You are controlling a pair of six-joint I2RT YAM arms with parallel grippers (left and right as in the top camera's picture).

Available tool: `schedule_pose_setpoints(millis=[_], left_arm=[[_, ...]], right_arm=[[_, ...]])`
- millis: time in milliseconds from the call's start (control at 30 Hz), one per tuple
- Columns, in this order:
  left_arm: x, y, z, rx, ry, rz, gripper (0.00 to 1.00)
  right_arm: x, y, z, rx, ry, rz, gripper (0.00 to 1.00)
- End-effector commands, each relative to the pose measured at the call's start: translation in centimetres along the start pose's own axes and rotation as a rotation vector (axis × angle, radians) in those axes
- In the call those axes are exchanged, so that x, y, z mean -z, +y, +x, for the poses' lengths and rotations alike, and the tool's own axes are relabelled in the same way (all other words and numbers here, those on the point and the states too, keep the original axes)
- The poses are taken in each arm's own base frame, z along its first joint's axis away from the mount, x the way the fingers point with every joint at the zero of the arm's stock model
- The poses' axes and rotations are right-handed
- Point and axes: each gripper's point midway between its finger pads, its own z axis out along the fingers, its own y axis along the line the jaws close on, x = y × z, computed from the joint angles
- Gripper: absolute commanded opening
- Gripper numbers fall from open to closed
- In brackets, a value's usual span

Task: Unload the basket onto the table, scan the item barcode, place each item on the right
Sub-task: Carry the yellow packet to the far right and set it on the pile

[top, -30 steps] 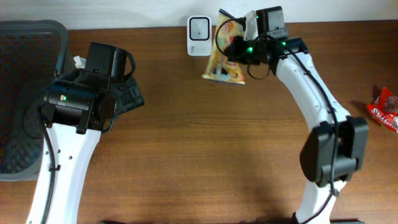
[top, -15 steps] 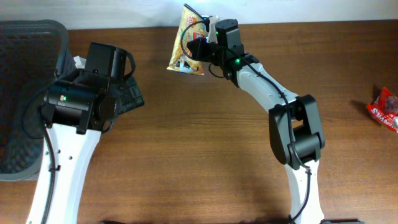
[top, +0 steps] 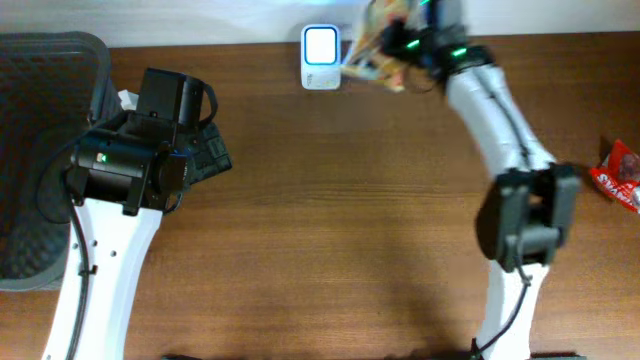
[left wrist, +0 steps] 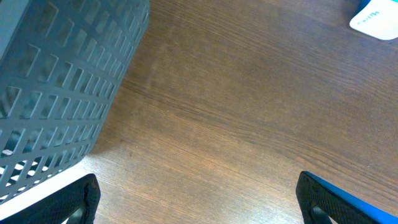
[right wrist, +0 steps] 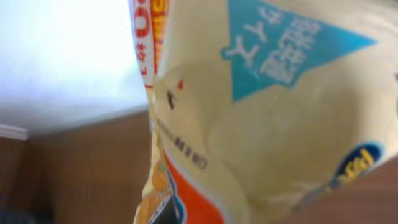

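On a wooden table (top: pixel 330 220) by a pale wall (top: pixel 200 20), the right gripper (top: pixel 405 45) clamps a snack bag (top: pixel 372 62) beside the lit scanner (top: pixel 320 45); the left gripper (left wrist: pixel 200 202) gapes open.

Brown wood-grain tabletop (top: pixel 330 200) fills the overhead view, with a soft sheen toward the near edge. A white wall (top: pixel 200 20) strip runs along the far edge, bright and slightly blown out. Dark grey mesh basket (top: pixel 30 60) at far left, partly off-frame. Even indoor light, faint shadows.
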Motion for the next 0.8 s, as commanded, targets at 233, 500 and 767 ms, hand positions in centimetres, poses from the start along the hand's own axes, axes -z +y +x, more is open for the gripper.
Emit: schedule_pose_setpoints(millis=[233, 500, 767], left_arm=[[0.6, 0.2, -0.3, 0.008, -0.018, 0.01, 0.99], [0.6, 0.2, -0.3, 0.008, -0.018, 0.01, 0.99], [0.6, 0.2, -0.3, 0.008, -0.018, 0.01, 0.99]], right_arm=[[21.9, -31.9, 0.5, -0.346, 0.158, 0.771, 0.04], [25.9, -39.7, 3.9, -0.475, 0.209, 0.87, 0.32], [25.7, -28.7, 2.0, -0.488, 0.208, 0.475, 0.25]])
